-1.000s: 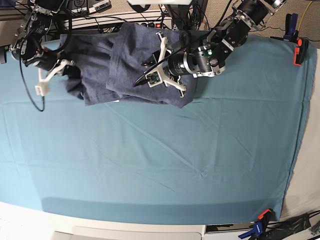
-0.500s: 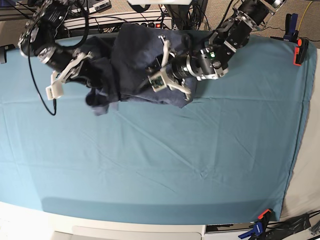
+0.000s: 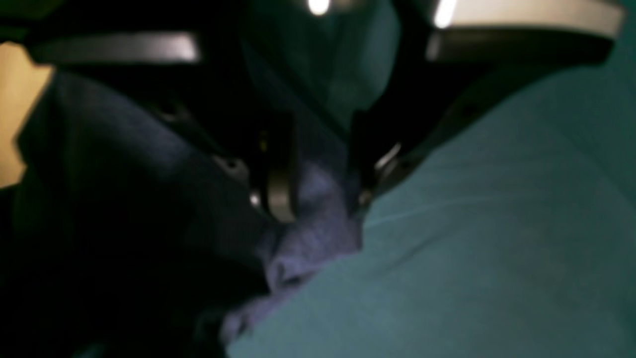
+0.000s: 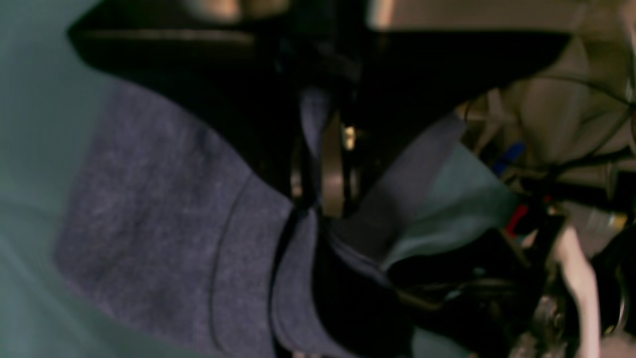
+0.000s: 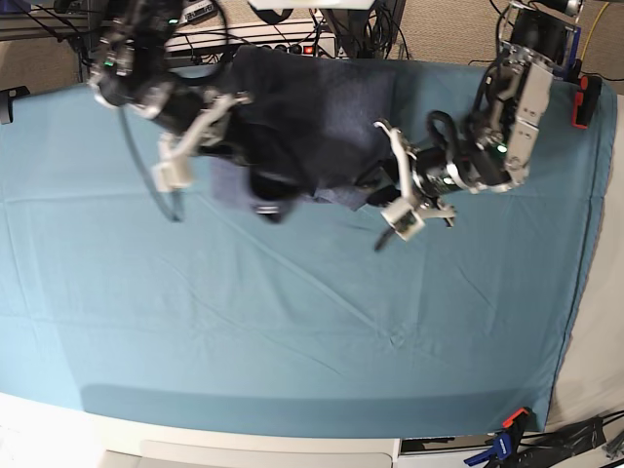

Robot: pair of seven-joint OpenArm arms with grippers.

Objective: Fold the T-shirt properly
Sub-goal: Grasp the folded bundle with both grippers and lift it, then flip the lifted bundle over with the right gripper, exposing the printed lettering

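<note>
The slate blue-grey T-shirt [image 5: 302,107] lies bunched at the table's back centre, with no lettering showing. My right gripper [image 5: 244,161], on the base view's left, is shut on a fold at the shirt's left front; in the right wrist view [image 4: 318,199] the fabric [image 4: 164,209] hangs from between the fingers. My left gripper [image 5: 369,187], on the base view's right, is part open and empty beside the shirt's right front corner; in the left wrist view [image 3: 318,204] the fingers stand apart above the shirt's edge.
The teal table cloth [image 5: 292,322] covers the whole table. An orange and black clamp [image 5: 583,97] holds it at the back right, and a blue and orange clamp [image 5: 507,434] at the front right. A power strip and cables [image 5: 283,39] lie behind the back edge.
Both arms have moved toward the base view's right, dragging the shirt with them. The left arm has swung off the shirt to its right side. The shirt is more bunched.
</note>
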